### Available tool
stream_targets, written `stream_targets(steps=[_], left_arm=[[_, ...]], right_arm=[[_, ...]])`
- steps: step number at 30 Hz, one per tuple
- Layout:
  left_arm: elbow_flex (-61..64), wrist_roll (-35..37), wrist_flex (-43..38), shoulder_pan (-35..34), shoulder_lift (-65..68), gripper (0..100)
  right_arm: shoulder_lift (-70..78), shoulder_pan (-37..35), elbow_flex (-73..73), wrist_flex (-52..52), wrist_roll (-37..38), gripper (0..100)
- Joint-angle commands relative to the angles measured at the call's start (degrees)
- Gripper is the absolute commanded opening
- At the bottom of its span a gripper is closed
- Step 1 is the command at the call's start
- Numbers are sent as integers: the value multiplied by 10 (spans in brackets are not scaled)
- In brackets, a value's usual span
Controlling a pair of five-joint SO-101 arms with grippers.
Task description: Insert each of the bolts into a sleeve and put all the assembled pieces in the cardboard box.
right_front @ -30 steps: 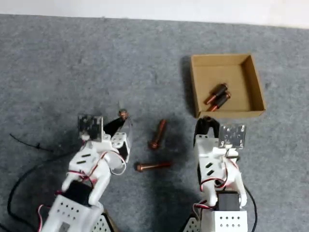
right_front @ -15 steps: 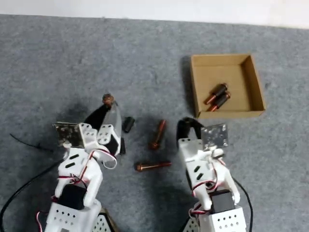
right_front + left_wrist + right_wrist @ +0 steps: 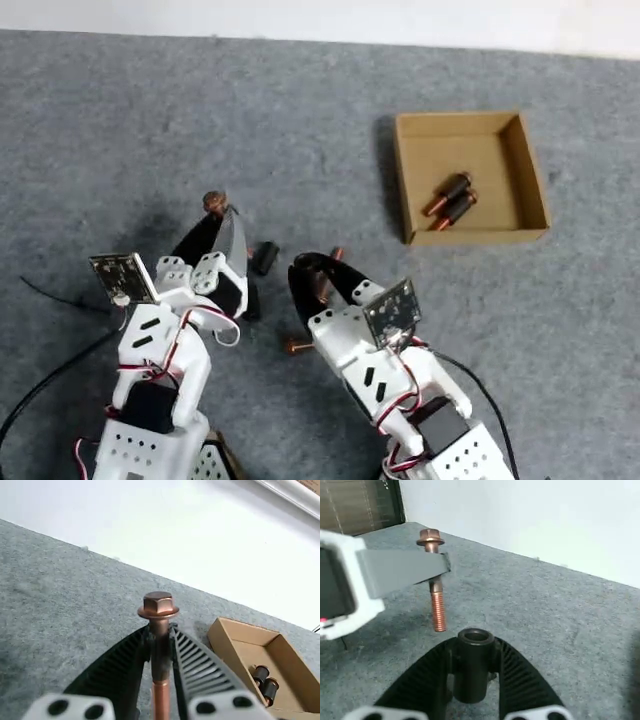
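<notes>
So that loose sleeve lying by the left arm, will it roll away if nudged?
Probably a little: the sleeve looks like a short round cylinder on its side, so a sideways nudge should roll it. The fuzzy grey carpet would likely stop it soon. It looks rigid, so it should hold its shape when gripped.

Left tool [image 3: 160, 630] pinched on bolt [image 3: 158, 605], right tool [image 3: 474, 650] gripping sleeve [image 3: 472, 680], tools close together, apparently raised
</notes>
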Motion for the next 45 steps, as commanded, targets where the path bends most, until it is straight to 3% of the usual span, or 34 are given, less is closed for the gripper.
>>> stream_targets(steps=[1, 5, 10, 19, 38, 45], left_arm=[[-40, 6, -14, 59, -13, 7], [-40, 6, -14, 86, -13, 7], [-41, 6, -16, 87, -13, 7], [-58, 6, -18, 136, -13, 6], [-85, 6, -18, 144, -13, 5], [-57, 6, -18, 201, -13, 5]], right_arm=[[-1, -7, 76, 10, 6, 9], [-1, -7, 76, 37, 18, 9], [-1, -7, 75, 69, 106, 9], [-2, -8, 74, 73, 110, 9], [-1, -8, 75, 73, 112, 9], [-1, -8, 75, 80, 112, 9]])
